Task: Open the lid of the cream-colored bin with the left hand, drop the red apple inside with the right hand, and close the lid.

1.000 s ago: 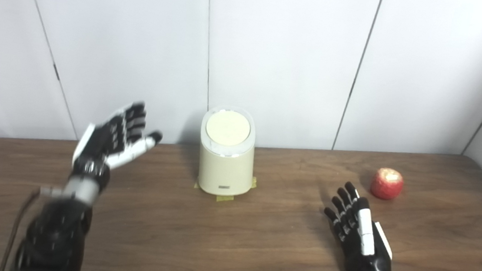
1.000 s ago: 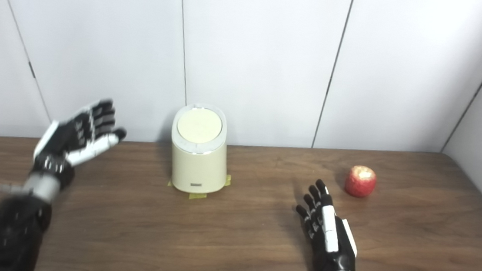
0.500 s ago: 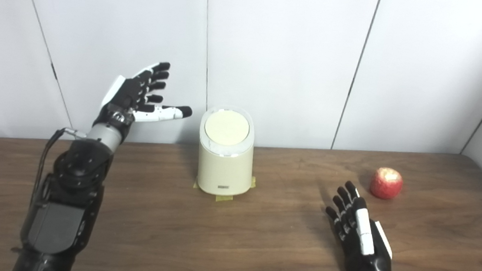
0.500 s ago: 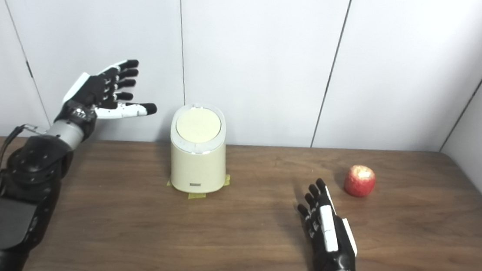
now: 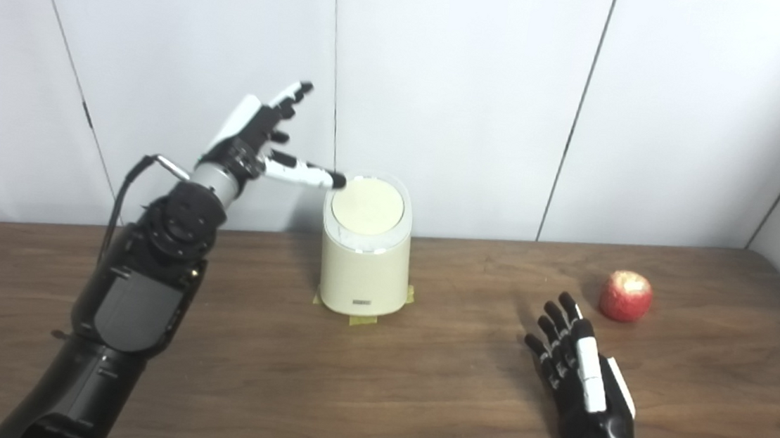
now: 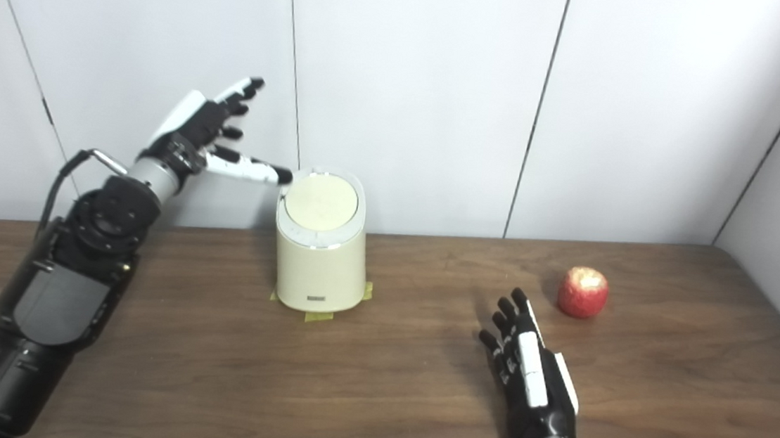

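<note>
- Reaching at lid height: left robot hand [image 5: 256, 138] is spread wide and empty, thumb tip at or just beside the left rim of the lid [image 5: 368, 206]; contact can't be confirmed.
- Cream-colored bin [image 5: 365, 263] stands upright on tape tabs [image 5: 365, 320] at the back of the counter [image 5: 374, 401], lid shut. Risk: a sideways thumb push shoves or tips the bin instead of opening it.
- Risk: thumb slips off the smooth rim, lid stays down.
- Right robot hand [image 5: 584, 377] is held above the counter, fingers apart, holding nothing.
- Red apple [image 5: 626, 296] sits near it, apart. Risk: round, may roll on a clumsy grab.
</note>
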